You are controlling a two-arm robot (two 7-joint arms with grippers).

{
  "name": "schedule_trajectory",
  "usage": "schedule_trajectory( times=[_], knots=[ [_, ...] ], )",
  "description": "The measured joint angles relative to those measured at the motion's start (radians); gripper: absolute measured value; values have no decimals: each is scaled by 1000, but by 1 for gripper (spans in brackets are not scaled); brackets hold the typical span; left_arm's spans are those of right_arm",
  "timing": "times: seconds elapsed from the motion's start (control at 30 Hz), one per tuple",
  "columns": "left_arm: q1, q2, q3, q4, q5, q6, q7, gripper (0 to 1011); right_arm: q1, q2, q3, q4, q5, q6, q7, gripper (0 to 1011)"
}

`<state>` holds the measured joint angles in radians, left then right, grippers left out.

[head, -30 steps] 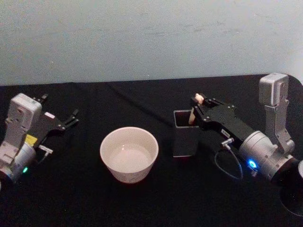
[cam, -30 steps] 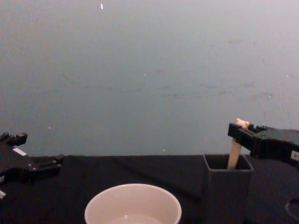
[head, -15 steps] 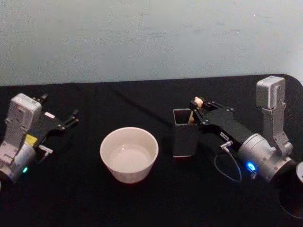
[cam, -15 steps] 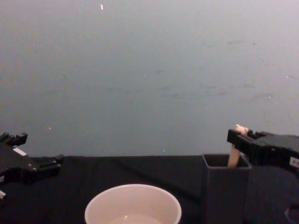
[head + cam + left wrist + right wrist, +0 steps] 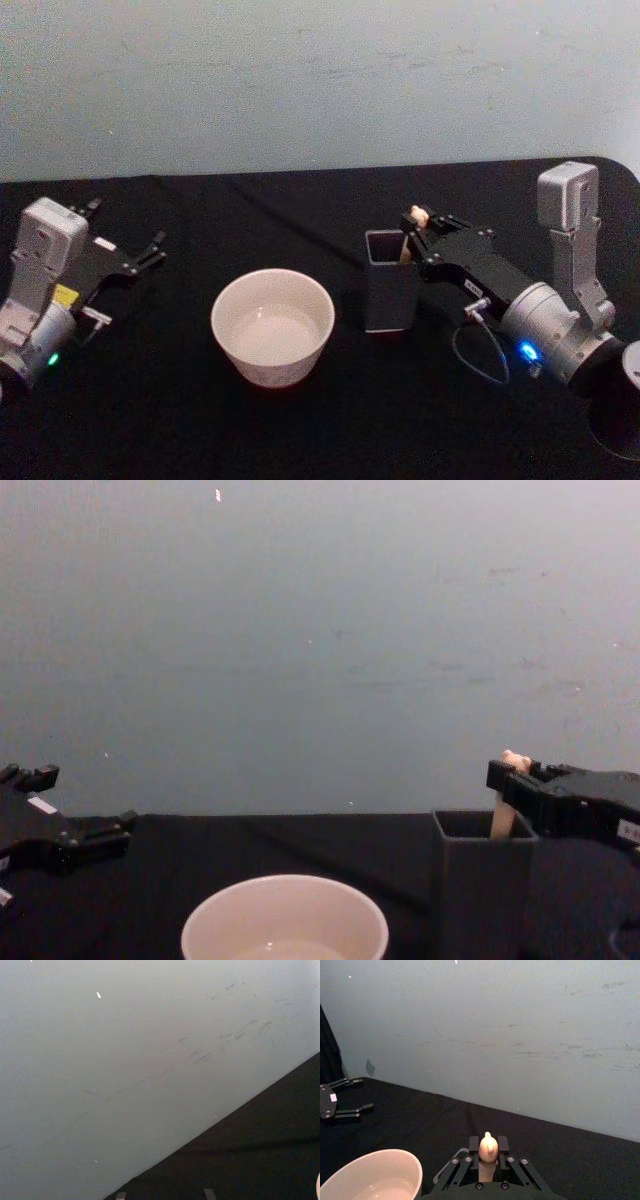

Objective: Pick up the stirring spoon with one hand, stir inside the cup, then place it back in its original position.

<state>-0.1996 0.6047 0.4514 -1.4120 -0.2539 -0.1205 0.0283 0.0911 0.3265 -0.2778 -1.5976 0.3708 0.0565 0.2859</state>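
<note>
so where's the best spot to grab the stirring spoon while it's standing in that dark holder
Grip the stirring spoon on its pale handle just under the bear head, coming in level from the robot's right. The spoon stands nearly upright in the holder with its lower part hidden inside. The right gripper is shut on the handle there; the left gripper sits open at the far left.

Open table between cup and holder.
</note>
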Motion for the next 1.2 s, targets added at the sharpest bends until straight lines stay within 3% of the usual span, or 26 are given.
schedule_trajectory(
  times=[0.33,0.57,0.67,0.87,1.2],
  knots=[
    [0,0,0,0,0,0,0,1001,0,1,0,-1,1,0,0,215],
    [0,0,0,0,0,0,0,1001,0,1,0,-2,2,0,0,449],
    [0,0,0,0,0,0,0,1001,0,1,0,-2,2,0,0,504],
    [0,0,0,0,0,0,0,1001,0,1,0,-2,3,-1,1,736],
    [0,0,0,0,0,0,0,1001,0,1,0,-3,3,-1,1,978]
  ],
)
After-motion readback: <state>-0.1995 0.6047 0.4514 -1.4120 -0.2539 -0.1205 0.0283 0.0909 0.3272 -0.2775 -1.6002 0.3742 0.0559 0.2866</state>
